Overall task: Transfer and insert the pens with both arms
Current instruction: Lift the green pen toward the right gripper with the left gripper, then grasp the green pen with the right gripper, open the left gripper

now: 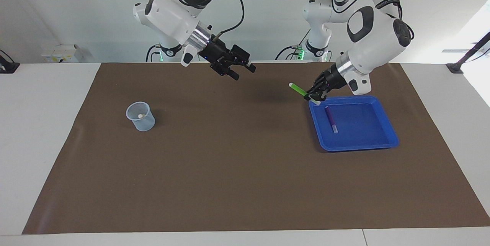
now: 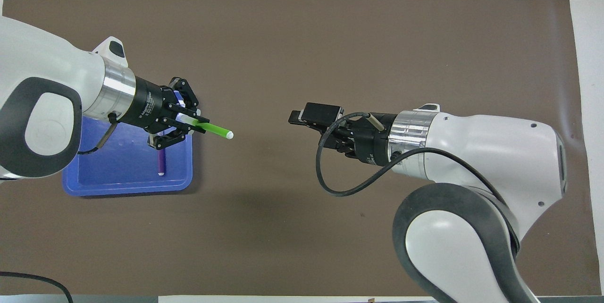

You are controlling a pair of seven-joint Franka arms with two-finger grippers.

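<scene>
The green pen [image 1: 299,90] is held in the air by the left gripper [image 1: 314,95], whose fingers are clamped on it near its middle. The pen is tilted, its free end raised and pointing toward the middle of the mat [image 1: 245,169], over the mat just off the blue tray [image 1: 386,142] at the tray's side facing the right arm. In the overhead view the green pen [image 2: 213,130] is seen projecting from the left gripper [image 2: 191,122] past the tray's rim [image 2: 122,187], with a pale tip at its free end.

The purple pen [image 1: 331,119] is lying flat inside the blue tray, near the tray's side that faces the right arm's end of the table; in the overhead view it [image 2: 161,164] is partly covered by the gripper.

The right gripper [image 1: 241,70] is held over the mat, well apart from the tray toward the right arm's end, its jaws spread wide and holding nothing; it [image 2: 306,121] is aimed at the pen's tip.

1 clear cup [image 1: 140,116] is standing on the mat, well apart from the tray toward the right arm's end, with a small pale thing inside.
</scene>
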